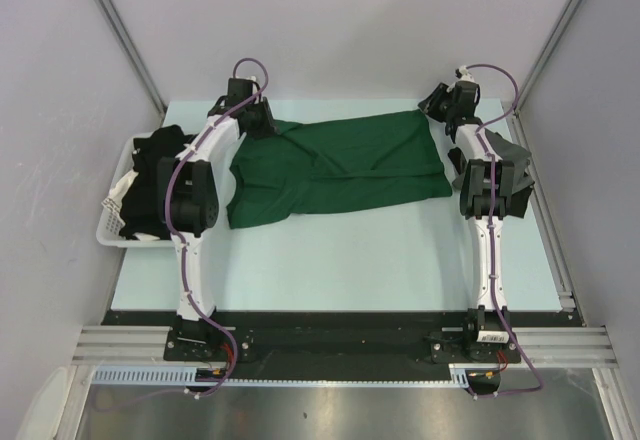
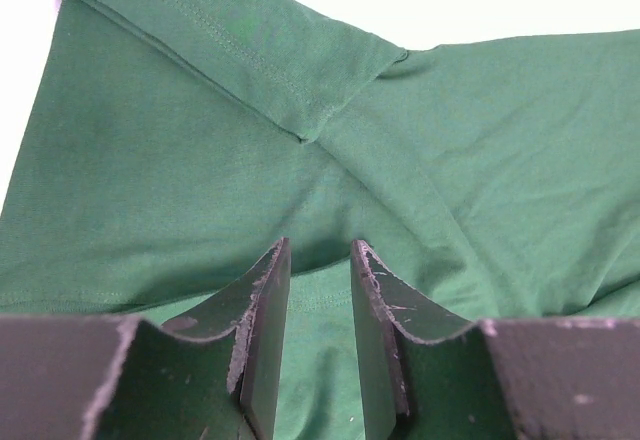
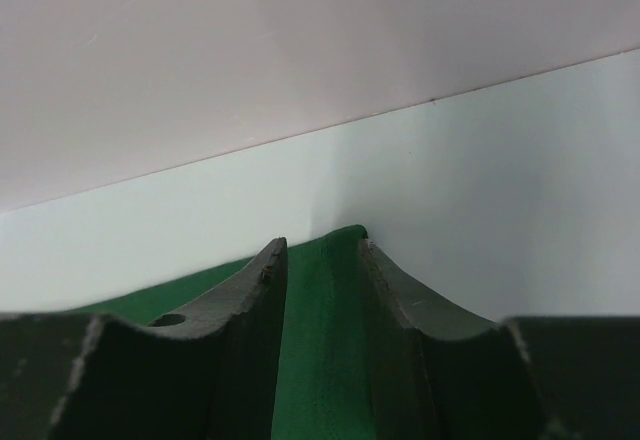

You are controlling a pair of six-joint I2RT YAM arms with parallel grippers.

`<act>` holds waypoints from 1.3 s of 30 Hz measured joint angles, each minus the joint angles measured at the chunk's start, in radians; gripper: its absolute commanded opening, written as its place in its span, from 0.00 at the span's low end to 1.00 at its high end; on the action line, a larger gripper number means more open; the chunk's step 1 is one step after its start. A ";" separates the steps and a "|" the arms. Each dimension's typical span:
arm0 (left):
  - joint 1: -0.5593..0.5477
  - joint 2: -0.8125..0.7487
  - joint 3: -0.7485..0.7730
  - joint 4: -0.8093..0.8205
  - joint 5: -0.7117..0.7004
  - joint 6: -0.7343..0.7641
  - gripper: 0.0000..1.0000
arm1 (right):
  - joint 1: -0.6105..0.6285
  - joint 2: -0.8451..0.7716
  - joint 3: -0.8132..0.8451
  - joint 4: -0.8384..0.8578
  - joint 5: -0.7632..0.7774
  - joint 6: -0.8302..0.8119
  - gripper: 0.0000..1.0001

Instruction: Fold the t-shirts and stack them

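Lying partly folded along the worktop's (image 1: 350,260) far edge, the green shirt (image 1: 340,165) has the left claw (image 2: 320,250) slightly spread above its left end and the right claw (image 3: 322,245) at its far right corner, grip unclear, while black shirts (image 1: 150,175) sit unfolded in the basket (image 1: 108,222) at the left edge.

In the top view, the left arm (image 1: 195,195) hides the far-left corner of the dark green cotton short-sleeved t-shirt (image 1: 340,165) and part of the heap of black garments (image 1: 150,175) in the white slatted plastic basket (image 1: 112,222); how many lie there cannot be told. Between the right gripper (image 3: 322,250) fingers only a green corner shows, and whether they press it is unclear. To the right of the left gripper (image 2: 320,250), the shirt is cut off.
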State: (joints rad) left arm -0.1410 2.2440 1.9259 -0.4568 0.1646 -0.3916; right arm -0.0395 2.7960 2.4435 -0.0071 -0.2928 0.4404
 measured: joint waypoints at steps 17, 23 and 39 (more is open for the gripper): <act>-0.007 0.000 0.000 0.003 0.001 0.000 0.36 | 0.001 0.010 0.021 -0.007 0.034 -0.014 0.41; -0.008 0.000 0.000 0.003 0.002 0.000 0.37 | 0.001 0.011 0.021 -0.008 0.034 -0.010 0.41; -0.010 0.000 0.000 0.003 0.009 -0.002 0.37 | 0.001 0.023 0.022 -0.035 0.042 0.038 0.39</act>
State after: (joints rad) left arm -0.1513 2.2436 1.9259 -0.4541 0.1734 -0.3931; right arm -0.0383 2.8189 2.4653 -0.0418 -0.2508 0.4786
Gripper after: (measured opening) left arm 0.368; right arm 0.401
